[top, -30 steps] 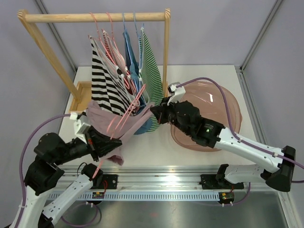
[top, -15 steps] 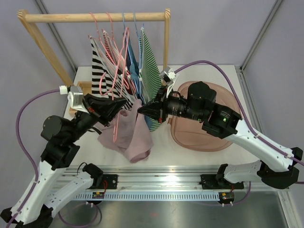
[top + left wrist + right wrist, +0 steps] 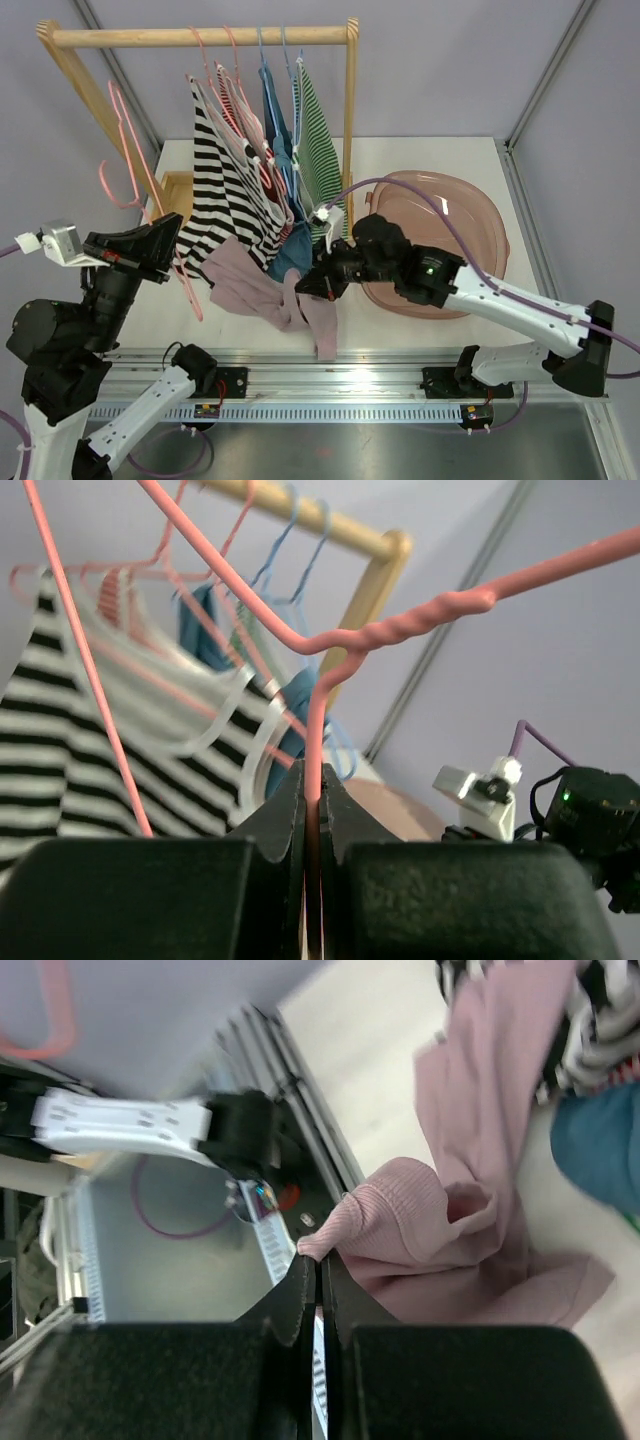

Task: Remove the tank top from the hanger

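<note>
My left pincer (image 3: 312,780) is clamped on the bare pink hanger (image 3: 380,635), held high at the left. My right pincer (image 3: 318,1265) pinches the pink top (image 3: 440,1230), which droops over the table (image 3: 420,150), apart from the hanger.

I see the pink tank top (image 3: 250,290) crumpled on the desk (image 3: 430,160), free of the bare pink wire hanger (image 3: 420,618), which tilts high at left.

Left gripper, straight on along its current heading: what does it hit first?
Past the pink hanger it grips, the left gripper would likely meet the black-and-white striped top on the rack first; depth is unclear.
</note>
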`<state>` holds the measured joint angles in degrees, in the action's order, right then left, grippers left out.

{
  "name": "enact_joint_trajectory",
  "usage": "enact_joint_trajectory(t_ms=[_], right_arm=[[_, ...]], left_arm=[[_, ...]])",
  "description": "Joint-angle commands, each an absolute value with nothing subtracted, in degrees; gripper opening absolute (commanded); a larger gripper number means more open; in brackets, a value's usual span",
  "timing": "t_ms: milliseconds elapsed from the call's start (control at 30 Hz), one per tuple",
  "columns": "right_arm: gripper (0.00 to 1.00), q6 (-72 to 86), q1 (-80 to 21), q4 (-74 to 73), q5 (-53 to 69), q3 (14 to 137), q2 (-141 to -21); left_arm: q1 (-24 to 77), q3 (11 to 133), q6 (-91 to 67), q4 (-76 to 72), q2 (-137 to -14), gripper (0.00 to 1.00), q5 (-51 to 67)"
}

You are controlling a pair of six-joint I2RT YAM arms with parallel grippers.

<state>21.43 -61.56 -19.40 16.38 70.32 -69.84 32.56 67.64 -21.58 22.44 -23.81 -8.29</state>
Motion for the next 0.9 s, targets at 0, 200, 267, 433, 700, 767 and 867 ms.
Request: enact_joint_trajectory(t_ms=[0,200,267,433,700,767,867], right_arm=[[0.0,24.34,-63.1,-14.94,7.93,66.63,-73.03],[0.87,27.07,-64.25,-12.13,3.08,63.63,-78.57],[1.0,27.33,-64.51,-12.3,2.12,62.85,-78.05],[1.0,27.86,-64.42,-13.27,-1.84,59.25,-72.96],[0.99,28.74,-64.42,-13.97,-4.04,54.85,-63.73],[0.99,28.57,-64.42,-14.32,-4.48,54.67,-63.02],[0.99,27.78,-64.42,-14.68,-4.48,54.58,-62.84]], left_arm=[[32.7,70.66,-24.43,37.6,-27.59,0.0,-15.56],[32.7,74.87,-25.66,44.91,-33.65,0.0,-16.09],[32.7,75.76,-25.75,45.52,-35.59,0.0,-15.3],[32.09,76.81,-27.07,44.74,-41.47,0.0,-12.67],[13.47,83.49,-29.35,40.62,-50.35,0.0,7.62],[7.75,85.42,-29.1,39.91,-53.76,0.0,14.39],[0.98,90.25,-28.83,38.5,-59.12,0.0,25.55]])
